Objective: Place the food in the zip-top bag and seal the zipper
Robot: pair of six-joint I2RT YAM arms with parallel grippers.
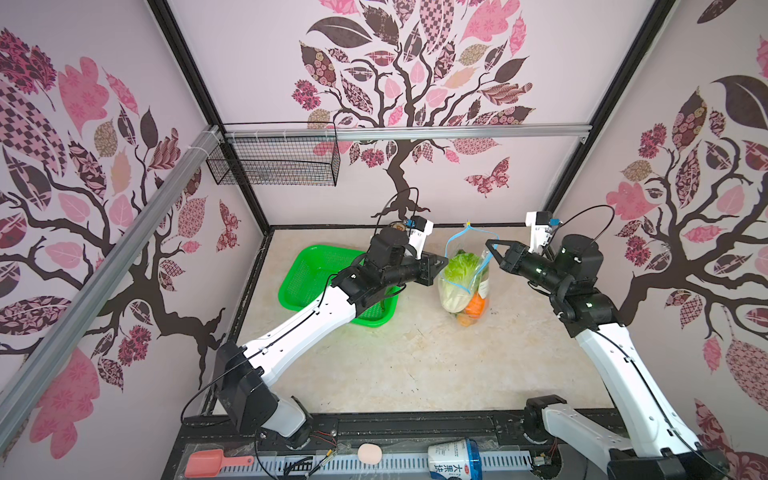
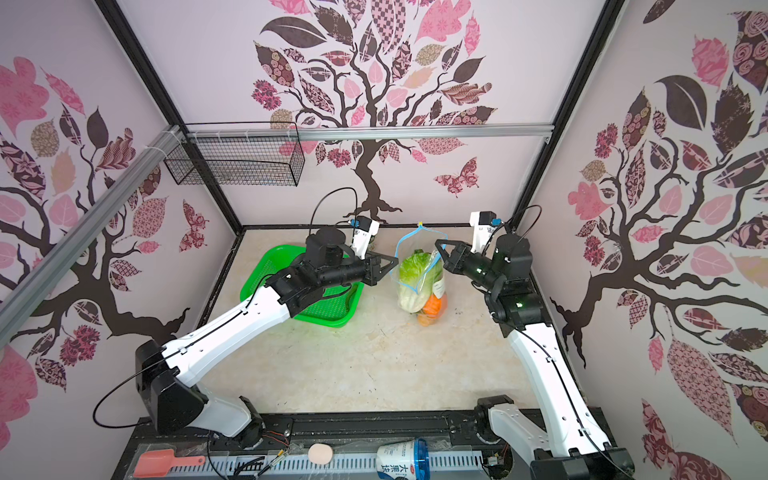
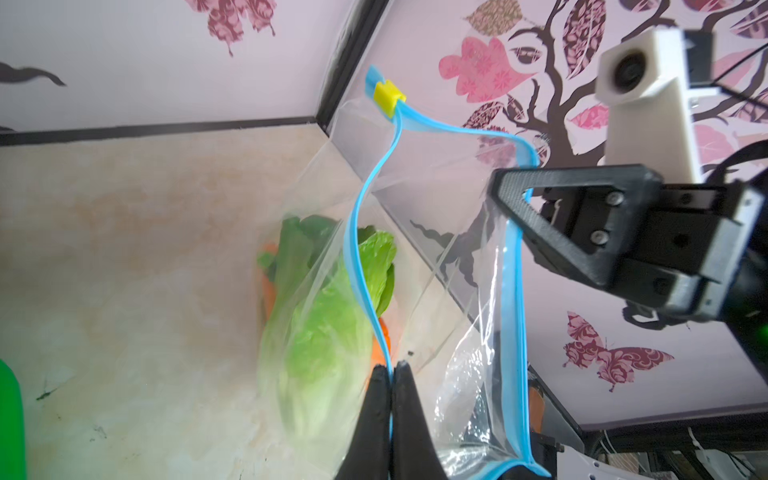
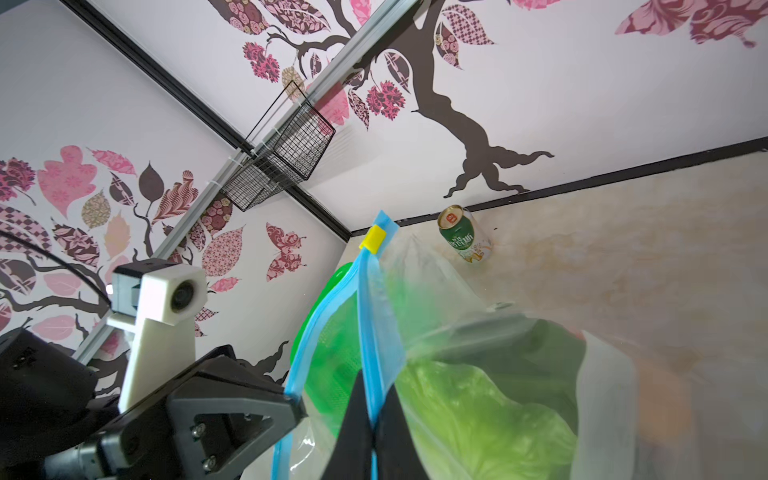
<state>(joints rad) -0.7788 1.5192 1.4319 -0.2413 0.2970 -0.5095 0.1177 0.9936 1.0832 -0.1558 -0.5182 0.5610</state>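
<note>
The zip-top bag [image 1: 465,286] [image 2: 419,286] stands upright at the back of the table with its mouth open. Inside lies the food: a green-and-white cabbage [image 1: 457,278] [image 3: 324,332] [image 4: 478,415] and an orange carrot [image 1: 476,305]. The light-blue zipper [image 3: 357,216] [image 4: 368,316] splits into two spread strips below its yellow slider [image 1: 468,225] [image 3: 388,97] [image 4: 373,240]. My left gripper [image 1: 445,261] [image 2: 395,262] [image 3: 390,368] is shut on the left strip. My right gripper [image 1: 488,243] [image 2: 437,243] [image 4: 375,380] is shut on the right strip.
A green perforated basket [image 1: 309,274] [image 2: 270,282] sits under my left arm. A green drink can [image 4: 463,235] stands by the back wall. A black wire basket [image 1: 274,162] hangs on the back wall. A pink scoop [image 1: 208,463] and a cup [image 1: 455,457] lie on the front rail.
</note>
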